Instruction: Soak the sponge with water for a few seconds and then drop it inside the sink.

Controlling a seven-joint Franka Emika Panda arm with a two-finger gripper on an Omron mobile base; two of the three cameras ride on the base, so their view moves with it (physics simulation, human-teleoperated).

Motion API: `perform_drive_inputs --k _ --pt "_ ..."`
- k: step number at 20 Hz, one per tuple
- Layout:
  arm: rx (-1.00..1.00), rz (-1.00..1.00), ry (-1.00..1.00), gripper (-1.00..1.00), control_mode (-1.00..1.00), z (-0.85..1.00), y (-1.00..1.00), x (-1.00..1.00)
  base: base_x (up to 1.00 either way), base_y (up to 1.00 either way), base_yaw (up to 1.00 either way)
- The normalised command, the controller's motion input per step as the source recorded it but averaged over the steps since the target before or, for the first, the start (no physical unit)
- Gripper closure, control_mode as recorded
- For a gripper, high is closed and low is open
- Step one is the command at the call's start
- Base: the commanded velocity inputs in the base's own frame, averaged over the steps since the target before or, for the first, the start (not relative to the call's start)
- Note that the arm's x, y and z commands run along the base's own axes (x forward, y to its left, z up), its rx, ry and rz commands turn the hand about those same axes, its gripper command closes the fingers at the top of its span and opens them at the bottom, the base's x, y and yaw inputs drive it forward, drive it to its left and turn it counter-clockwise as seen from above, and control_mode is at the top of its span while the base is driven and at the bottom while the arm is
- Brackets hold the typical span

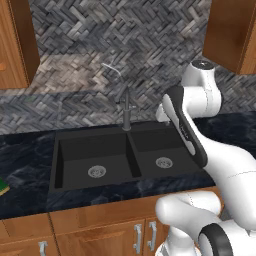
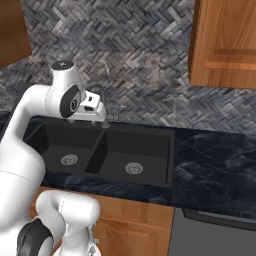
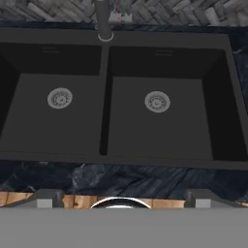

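The black double-basin sink (image 1: 80, 152) (image 2: 147, 147) (image 3: 160, 135) is set in the dark marbled counter, with a round silver drain (image 3: 157, 101) in each basin. Both basins hold nothing. A small green and yellow block, the sponge (image 1: 2, 187), lies on the counter at the far left, cut by the frame edge. My gripper (image 3: 124, 199) hangs above the sink's front edge, looking down into it, open, with nothing between its wide-set fingertips (image 3: 46, 198). The white hand (image 2: 94, 109) hovers in front of the faucet. Water is out of view.
A slim dark faucet (image 1: 126, 112) (image 3: 102, 19) rises behind the divider between the basins. Herringbone tile wall stands behind. Wooden wall cabinets (image 2: 225, 42) hang to both sides. Counter (image 2: 215, 165) stretches right of the sink. Cabinet doors with handles (image 1: 137, 237) sit below.
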Motion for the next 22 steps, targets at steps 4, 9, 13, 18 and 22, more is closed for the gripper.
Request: perform_drive_inputs --k 4,9,13,18,22 --pt "0.06 0.0 -0.18 -1.0 -1.0 0.04 0.0 -0.09 0.0 0.0 0.0" --pt "0.06 0.01 -0.11 -1.0 -1.0 0.09 -0.03 0.0 0.0 0.0 0.0" --pt "0.07 0.02 -0.09 -1.0 -1.0 0.03 -0.16 0.0 0.0 0.0 0.0" --pt "0.08 0.03 -0.11 -1.0 -1.0 0.0 -0.13 0.0 0.0 0.0 0.0" --pt "0.01 0.05 -0.08 -1.0 -1.0 0.0 -0.04 0.0 0.0 0.0 0.0"
